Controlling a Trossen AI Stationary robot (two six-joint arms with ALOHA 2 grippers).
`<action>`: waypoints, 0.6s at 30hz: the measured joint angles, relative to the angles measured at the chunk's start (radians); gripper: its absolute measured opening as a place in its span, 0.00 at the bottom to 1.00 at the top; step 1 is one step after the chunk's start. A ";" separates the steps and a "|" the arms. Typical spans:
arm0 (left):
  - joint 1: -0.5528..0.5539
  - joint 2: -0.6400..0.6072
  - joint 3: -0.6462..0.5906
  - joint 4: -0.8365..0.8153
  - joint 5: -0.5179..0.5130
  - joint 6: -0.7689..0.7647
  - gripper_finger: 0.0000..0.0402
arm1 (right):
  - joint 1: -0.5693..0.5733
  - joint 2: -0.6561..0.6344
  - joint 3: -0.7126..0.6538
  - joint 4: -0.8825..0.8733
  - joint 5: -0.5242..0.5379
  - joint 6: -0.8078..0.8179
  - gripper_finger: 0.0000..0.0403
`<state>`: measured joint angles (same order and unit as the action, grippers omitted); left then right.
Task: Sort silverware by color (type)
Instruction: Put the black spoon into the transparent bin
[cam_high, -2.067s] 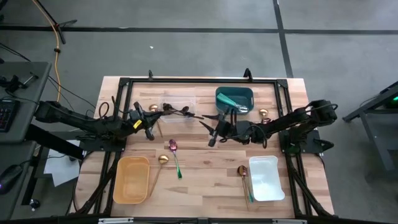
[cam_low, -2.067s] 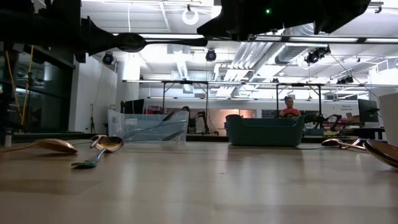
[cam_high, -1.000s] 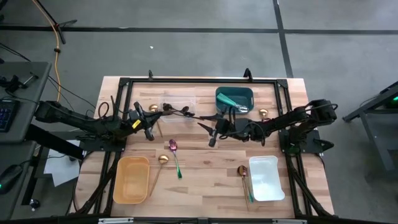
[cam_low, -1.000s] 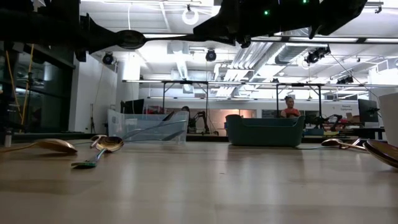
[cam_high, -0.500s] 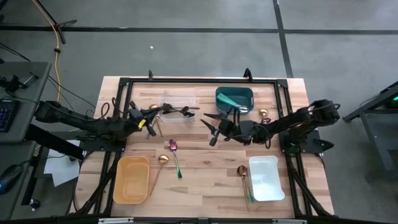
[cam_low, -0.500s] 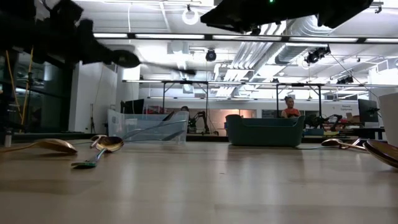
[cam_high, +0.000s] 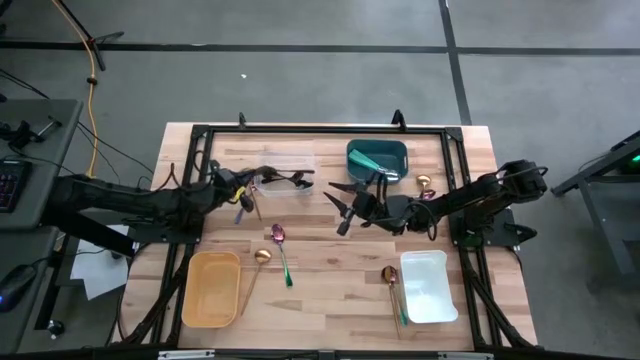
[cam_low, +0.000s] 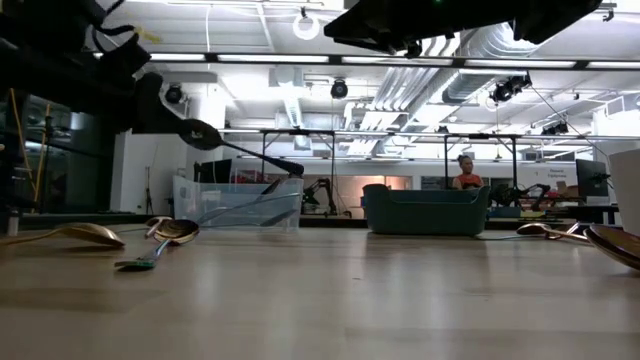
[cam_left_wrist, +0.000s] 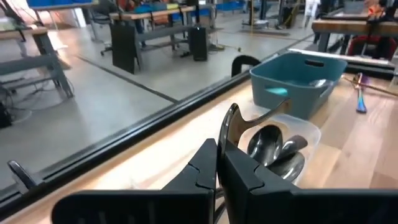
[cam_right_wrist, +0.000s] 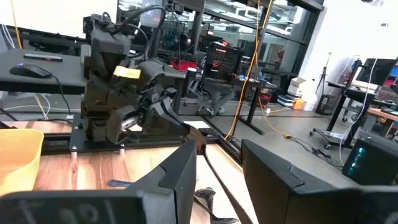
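My left gripper (cam_high: 247, 187) (cam_left_wrist: 217, 158) is shut on a black spoon (cam_low: 240, 148) just left of the clear container (cam_high: 288, 165) (cam_left_wrist: 298, 134). Other black spoons (cam_left_wrist: 273, 146) lie in that container. My right gripper (cam_high: 340, 205) (cam_right_wrist: 217, 168) hangs open over the table's middle, left of the teal container (cam_high: 377, 158), and touches nothing. On the table lie a pink-purple spoon (cam_high: 279, 236), gold spoons (cam_high: 262, 257) (cam_high: 390, 273) and small gold pieces (cam_high: 423, 183) (cam_high: 247, 173). My left gripper pinches the black spoon between its two fingers near the bowl end (cam_low: 203, 133), coming level from the table's left. The spoon is lifted clear. Its handle (cam_low: 285, 163) slants down and away, with the free end over the clear container's rim.
A yellow container (cam_high: 212, 288) sits near the front left and a white container (cam_high: 428, 285) near the front right. Black frame rails (cam_high: 320, 130) run along the table's far and side edges. A person shows far off in the room (cam_low: 465, 172).
My left gripper has come down, tipping forward. The black spoon, held high and level a second ago, now sits lower, and its handle slants down toward the container.
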<state>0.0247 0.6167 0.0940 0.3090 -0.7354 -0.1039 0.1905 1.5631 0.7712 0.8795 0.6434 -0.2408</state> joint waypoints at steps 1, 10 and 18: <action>0.017 0.000 0.000 -0.010 0.019 -0.005 0.00 | 0.000 0.000 0.000 0.000 0.000 0.000 0.30; 0.124 0.000 0.121 -0.350 0.107 -0.082 0.00 | 0.000 0.000 0.000 -0.022 0.000 0.005 0.30; 0.126 -0.001 0.140 -0.356 0.123 -0.068 0.00 | 0.000 0.000 0.000 -0.055 0.000 0.051 0.30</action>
<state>0.1509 0.6159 0.2337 -0.0470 -0.6126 -0.1716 0.1905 1.5635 0.7710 0.8250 0.6432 -0.1894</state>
